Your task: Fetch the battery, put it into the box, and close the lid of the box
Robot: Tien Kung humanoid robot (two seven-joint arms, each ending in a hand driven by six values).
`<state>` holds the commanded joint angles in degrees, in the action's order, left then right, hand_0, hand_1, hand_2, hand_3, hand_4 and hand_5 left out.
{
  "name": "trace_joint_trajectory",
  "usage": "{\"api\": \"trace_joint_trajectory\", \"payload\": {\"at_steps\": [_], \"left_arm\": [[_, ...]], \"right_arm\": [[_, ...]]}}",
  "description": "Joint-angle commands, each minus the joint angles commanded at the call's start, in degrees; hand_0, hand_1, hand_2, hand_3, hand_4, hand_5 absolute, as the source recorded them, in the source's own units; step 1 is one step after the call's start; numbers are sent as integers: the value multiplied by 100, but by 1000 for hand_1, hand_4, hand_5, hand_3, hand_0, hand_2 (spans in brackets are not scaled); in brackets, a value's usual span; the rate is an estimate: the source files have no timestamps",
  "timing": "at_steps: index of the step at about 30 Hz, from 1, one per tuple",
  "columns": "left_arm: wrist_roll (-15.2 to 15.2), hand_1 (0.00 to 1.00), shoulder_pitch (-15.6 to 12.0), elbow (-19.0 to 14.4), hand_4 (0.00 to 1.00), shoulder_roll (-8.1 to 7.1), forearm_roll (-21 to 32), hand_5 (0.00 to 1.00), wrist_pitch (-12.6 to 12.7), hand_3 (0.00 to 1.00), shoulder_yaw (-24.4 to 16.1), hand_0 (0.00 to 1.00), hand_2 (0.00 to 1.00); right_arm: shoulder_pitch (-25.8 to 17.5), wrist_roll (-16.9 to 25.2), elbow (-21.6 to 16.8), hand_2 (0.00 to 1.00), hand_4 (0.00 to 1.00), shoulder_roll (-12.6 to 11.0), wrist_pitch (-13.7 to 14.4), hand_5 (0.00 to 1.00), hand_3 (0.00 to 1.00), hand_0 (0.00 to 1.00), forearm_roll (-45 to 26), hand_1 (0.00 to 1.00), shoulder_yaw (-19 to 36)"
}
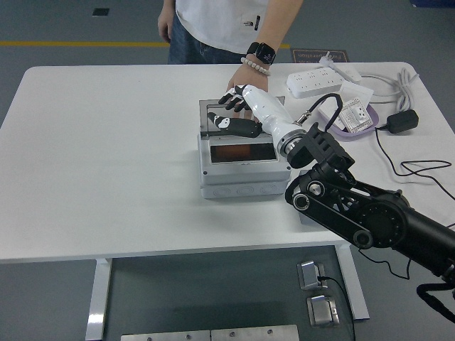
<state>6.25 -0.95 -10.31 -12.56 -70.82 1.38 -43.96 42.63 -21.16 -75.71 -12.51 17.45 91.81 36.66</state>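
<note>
A grey box [237, 177] stands in the middle of the table, its clear lid [212, 116] upright at the back. Inside it lies the orange and black battery [238, 153], with nothing touching it. My right hand [229, 114], black fingers on a white forearm, hovers over the box's back edge, right at the lid. Its fingers [232, 101] are spread near the lid's top edge and its thumb is in front of the pane; it holds nothing. A person's hand [240, 87] rests on the table just behind the lid. My left arm is out of view.
At the back right are a white power strip [316, 82], a purple tray [334, 118] with white packets, a black adapter [402, 121] and cables trailing toward the right edge. The person stands at the far side.
</note>
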Motion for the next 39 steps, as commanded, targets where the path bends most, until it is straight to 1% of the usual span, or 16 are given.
{"api": "trace_joint_trajectory", "payload": {"at_steps": [2,5,6,10,15,17,18,19,22,23,24,29,30,34,39], "left_arm": [[1,596,10,0,2,1,-1,2,-7,503,12,388,535],[3,596,29,0,2,-2,0,2,-17,503,28,388,535],[5,596,35,0,2,-4,-7,2,-20,503,27,388,535],[17,596,57,0,2,-14,-49,2,-34,503,23,388,535],[30,596,88,0,2,-15,-96,2,-55,502,18,388,535],[29,596,96,0,2,-18,-86,2,-60,502,28,388,535],[29,596,99,0,2,-20,-85,2,-63,502,31,387,535],[29,596,103,0,2,-23,-85,2,-66,502,34,387,535],[28,596,109,0,2,-29,-86,2,-70,502,35,387,535],[26,596,110,0,2,-31,-80,2,-70,502,40,387,535],[23,596,111,0,2,-33,-72,2,-70,502,44,388,535],[13,596,113,0,2,-33,-49,2,-63,502,51,388,535],[11,596,113,0,2,-33,-43,2,-62,501,52,387,535],[8,596,108,0,2,-33,-23,2,-56,501,48,387,535],[7,595,102,0,2,-29,-7,2,-47,501,38,386,532]], "right_arm": [[88,33,85,579,761,6,-11,569,620,525,-92,497,32],[251,113,353,579,761,47,14,569,620,525,-226,497,43],[308,147,460,578,761,65,28,582,624,521,-276,499,41],[599,328,959,578,761,171,115,582,624,521,-535,499,-26],[895,408,1586,577,756,251,135,589,624,524,-690,503,-169],[977,422,1817,577,756,264,132,589,624,524,-756,503,-235],[1009,426,1933,586,753,268,129,596,625,559,-786,533,-267],[1036,432,2052,586,753,273,128,596,625,559,-825,533,-306],[1054,445,2223,586,753,283,127,596,625,559,-890,533,-394],[1048,451,2257,586,753,286,126,596,625,559,-908,533,-426],[1037,453,2289,606,752,290,124,623,640,646,-917,571,-465],[958,408,2251,606,752,279,107,623,640,646,-892,571,-634],[937,383,2201,608,743,264,96,633,643,673,-872,567,-673],[870,244,1895,608,743,154,24,633,643,673,-743,567,-789],[802,58,1420,607,741,-60,-72,636,642,677,-513,566,-835]]}}
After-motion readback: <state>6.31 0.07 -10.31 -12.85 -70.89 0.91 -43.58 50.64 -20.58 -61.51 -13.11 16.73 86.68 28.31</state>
